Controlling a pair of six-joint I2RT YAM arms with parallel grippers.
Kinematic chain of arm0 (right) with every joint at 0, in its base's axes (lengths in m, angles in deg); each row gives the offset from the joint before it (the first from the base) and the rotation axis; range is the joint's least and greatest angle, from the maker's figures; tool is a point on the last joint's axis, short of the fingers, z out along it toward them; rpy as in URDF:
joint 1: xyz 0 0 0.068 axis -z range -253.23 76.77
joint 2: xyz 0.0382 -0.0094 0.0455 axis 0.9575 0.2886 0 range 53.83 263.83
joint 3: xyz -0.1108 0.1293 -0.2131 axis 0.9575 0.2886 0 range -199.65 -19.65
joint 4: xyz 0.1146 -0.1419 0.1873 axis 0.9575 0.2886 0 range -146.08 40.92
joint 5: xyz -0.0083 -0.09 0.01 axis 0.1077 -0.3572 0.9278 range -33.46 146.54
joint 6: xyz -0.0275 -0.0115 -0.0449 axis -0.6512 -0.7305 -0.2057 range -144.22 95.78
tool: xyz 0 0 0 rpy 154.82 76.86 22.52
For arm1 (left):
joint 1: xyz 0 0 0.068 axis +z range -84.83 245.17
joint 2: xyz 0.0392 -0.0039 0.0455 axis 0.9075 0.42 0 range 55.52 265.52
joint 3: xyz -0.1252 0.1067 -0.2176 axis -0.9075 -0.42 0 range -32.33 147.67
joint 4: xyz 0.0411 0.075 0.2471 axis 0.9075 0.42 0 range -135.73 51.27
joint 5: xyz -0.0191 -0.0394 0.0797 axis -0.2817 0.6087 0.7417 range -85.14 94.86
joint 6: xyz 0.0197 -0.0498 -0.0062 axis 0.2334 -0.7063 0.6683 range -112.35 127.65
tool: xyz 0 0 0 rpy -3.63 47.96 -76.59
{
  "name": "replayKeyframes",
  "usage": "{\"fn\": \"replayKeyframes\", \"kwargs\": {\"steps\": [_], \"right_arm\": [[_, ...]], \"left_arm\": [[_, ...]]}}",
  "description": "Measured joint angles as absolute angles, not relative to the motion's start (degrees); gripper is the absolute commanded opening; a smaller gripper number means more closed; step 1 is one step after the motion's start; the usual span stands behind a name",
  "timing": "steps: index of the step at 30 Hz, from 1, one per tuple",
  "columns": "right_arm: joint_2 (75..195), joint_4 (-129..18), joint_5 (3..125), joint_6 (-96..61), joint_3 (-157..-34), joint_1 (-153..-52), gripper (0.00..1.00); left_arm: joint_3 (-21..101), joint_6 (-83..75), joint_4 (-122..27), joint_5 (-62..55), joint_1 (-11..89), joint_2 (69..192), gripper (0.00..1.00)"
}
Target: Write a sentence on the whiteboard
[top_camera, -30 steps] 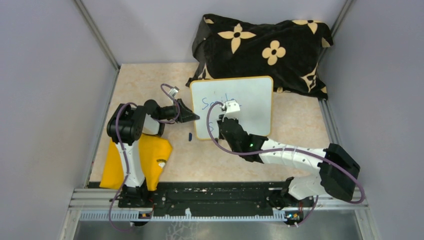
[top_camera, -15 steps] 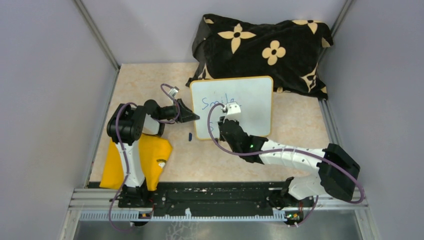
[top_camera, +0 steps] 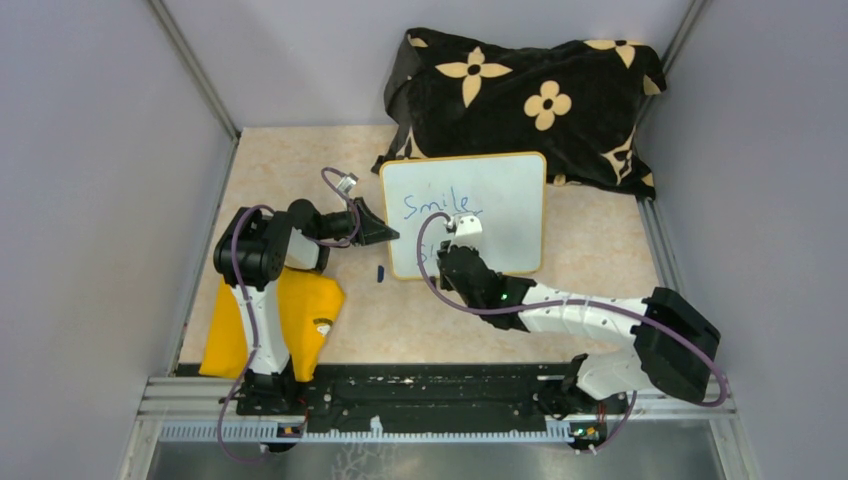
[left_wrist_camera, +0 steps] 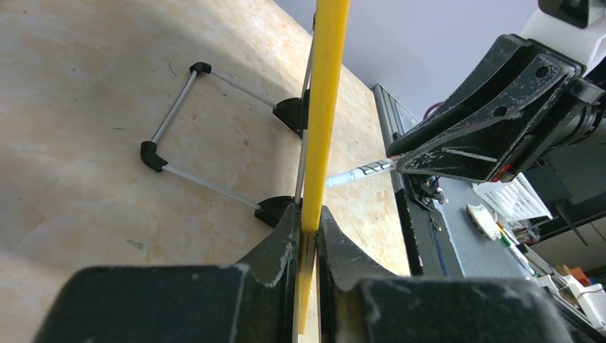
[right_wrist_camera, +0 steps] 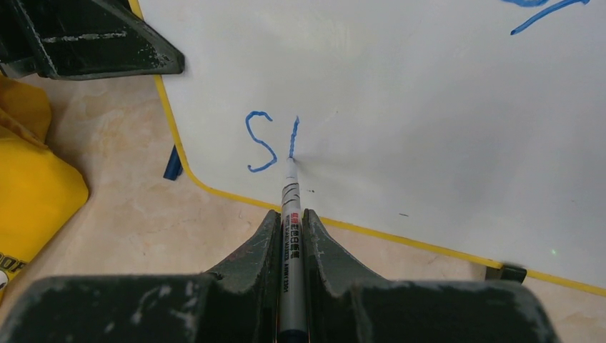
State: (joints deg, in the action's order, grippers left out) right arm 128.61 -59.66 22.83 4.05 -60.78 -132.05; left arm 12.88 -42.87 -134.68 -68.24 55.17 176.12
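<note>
Ahead of R gripper (right_wrist_camera: 289, 218): whiteboard (right_wrist_camera: 429, 107), upright, its yellow edge nipped betw. closed L gripper (left_wrist_camera: 307, 221) fingers. R gripper clamped on marker (right_wrist_camera: 290, 187), tip touching board. Step: 2nd line in hand, sentence prob. far from done. Writing, blue: "Smile" (top_camera: 437, 203) above; "S" (right_wrist_camera: 259, 141) plus one stroke (right_wrist_camera: 293, 139) at tip. Next move needs light tip pressure, firm L hold. Marker label: too small to read.

The pale, speckled table (top_camera: 290, 170) carries a white board with a yellow rim (top_camera: 500, 200), standing just ahead of the right claw (right_wrist_camera: 291, 214). A small dark blue bit (top_camera: 381, 272) lies near the left claw (top_camera: 390, 236), a soft yellow bag (top_camera: 300, 310) closer in. A black flowered cloth (top_camera: 520, 100) lies far beyond both claws.
</note>
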Motion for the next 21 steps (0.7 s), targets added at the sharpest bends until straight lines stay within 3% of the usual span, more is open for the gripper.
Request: {"fn": "replayKeyframes", "kwargs": {"steps": [21], "right_arm": [[125.33,-56.49,21.71,4.93,-58.88,-131.95,0.0]], "left_arm": [[12.88,-42.85,-134.68,-68.26,55.17,176.14,0.0]]}}
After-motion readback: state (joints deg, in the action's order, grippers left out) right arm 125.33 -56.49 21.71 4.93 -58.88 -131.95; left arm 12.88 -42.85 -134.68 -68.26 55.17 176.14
